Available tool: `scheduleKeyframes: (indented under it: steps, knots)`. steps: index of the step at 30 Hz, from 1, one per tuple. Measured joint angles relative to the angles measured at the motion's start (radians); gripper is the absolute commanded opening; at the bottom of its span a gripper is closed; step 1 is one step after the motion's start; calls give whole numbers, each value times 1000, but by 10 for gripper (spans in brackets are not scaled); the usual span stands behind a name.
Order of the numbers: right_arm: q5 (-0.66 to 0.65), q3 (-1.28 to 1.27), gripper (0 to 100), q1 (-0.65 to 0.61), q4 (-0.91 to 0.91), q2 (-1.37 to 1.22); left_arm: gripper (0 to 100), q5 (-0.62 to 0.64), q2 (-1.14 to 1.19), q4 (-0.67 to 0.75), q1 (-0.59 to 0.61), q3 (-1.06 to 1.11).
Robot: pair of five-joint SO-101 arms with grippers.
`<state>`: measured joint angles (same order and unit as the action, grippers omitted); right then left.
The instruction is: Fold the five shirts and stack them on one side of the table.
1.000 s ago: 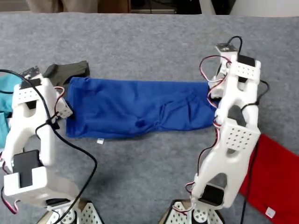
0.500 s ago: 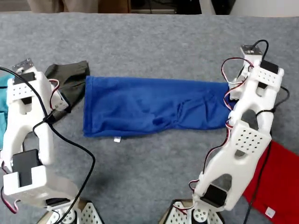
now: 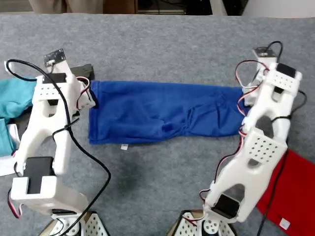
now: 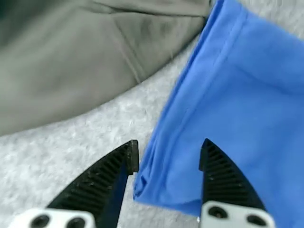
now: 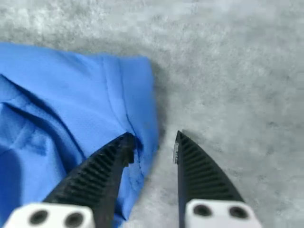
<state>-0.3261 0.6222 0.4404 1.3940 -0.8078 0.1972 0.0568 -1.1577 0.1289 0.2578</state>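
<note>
Grey felt table [image 3: 162, 44] carries a long folded blue fabric shirt [image 3: 162, 110] flat across its middle, a crumpled olive-grey fabric shirt [image 4: 71, 52] just beside one end, where the left gripper [image 4: 169, 152] stands spread astride the blue edge, the right gripper [image 5: 154, 140] spread astride the opposite end

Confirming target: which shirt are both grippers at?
The blue shirt, left gripper and right gripper at its ends; olive shirt, teal shirt, red shirt lie aside.

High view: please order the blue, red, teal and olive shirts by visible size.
1. blue shirt
2. red shirt, partly covered
3. teal shirt, cut by the edge
4. olive shirt, mostly covered
</note>
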Motion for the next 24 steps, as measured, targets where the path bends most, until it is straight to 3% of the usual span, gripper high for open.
scheduleKeyframes:
  steps: [9, 19, 24]
  knots:
    - [63, 0, 155, 87, -32, 29, 178, 0, 247, 40, -9, -51]
    - [199, 0, 155, 149, -164, 29, 19, 2, 445, -74, -32, -308]
    - [216, 0, 155, 170, -215, 29, 19, 2, 480, -130, -66, -385]
